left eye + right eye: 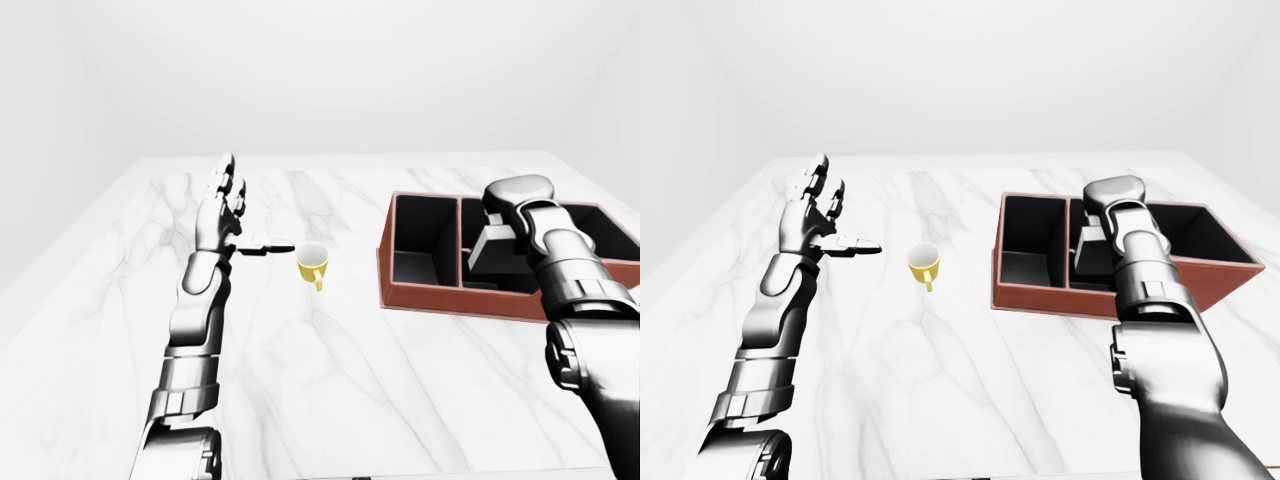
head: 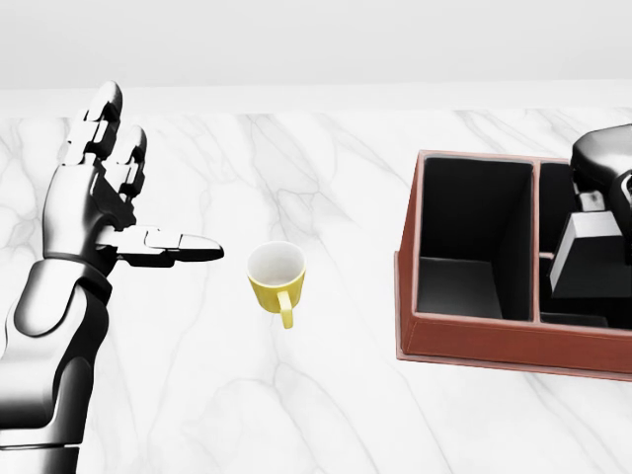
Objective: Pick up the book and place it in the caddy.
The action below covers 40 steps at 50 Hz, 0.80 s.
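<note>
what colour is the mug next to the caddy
Yellow outside with a white interior; the mug shows best in the head view, left of the caddy.

Yellow mug (image 2: 276, 277); reddish-brown caddy (image 2: 474, 338), black inside; white-marble table (image 2: 326, 395)

Glossy silver-grey segmented arms; the left hand (image 2: 104, 188) has black joints, seemingly black-tipped fingers.

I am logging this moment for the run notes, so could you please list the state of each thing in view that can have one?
book: tilted, partly down in the caddy's middle compartment, under the right robot hand.
caddy: upright on the table; its left compartment holds nothing.
mug: upright, looks empty, handle toward the view's bottom.
left robot hand: open, fingers spread, holding nothing.
right robot hand: over the book; grip cannot be made out.
</note>
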Motion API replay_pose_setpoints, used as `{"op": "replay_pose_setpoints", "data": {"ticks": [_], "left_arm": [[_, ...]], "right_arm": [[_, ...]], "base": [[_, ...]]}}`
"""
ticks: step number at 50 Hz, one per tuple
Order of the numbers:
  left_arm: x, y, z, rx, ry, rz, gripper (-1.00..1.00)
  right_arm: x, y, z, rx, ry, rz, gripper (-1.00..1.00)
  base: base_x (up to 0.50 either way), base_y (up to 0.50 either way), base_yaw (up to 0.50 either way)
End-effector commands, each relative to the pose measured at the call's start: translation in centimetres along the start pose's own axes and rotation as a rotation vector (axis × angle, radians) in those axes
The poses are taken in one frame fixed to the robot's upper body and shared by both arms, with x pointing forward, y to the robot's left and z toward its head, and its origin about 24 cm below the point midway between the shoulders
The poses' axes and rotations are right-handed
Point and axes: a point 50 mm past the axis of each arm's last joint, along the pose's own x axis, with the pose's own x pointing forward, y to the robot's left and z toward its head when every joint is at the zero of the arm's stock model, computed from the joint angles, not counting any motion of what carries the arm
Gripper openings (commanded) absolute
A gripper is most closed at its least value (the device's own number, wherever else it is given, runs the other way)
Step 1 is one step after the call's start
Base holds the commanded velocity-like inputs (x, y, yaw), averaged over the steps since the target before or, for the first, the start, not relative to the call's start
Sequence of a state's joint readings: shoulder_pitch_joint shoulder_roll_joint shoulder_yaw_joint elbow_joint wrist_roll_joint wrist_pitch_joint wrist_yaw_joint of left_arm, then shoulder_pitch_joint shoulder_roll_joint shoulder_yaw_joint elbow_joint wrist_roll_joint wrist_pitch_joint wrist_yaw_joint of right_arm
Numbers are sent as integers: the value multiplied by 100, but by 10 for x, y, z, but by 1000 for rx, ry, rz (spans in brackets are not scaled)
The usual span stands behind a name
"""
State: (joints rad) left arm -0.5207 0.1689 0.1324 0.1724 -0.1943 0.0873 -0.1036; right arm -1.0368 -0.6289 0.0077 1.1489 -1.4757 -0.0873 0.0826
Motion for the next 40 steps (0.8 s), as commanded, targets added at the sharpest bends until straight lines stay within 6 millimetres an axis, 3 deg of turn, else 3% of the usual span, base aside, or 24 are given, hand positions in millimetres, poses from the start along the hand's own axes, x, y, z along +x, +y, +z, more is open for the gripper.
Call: {"op": "replay_pose_setpoints", "data": {"ticks": [1,24,40], "left_arm": [[-1,1,-2,0,8,5,100],[-3,3,-6,3,21,12,100],[-3,2,-7,6,27,15,100]], "right_arm": [[1,0,3,-33,-6,-32,-100],[1,13,11,-54,-27,-24,-100],[1,14,6,-70,-15,-25,-100]], "base": [[0,0,0],[0,0,0],[0,0,0]]}}
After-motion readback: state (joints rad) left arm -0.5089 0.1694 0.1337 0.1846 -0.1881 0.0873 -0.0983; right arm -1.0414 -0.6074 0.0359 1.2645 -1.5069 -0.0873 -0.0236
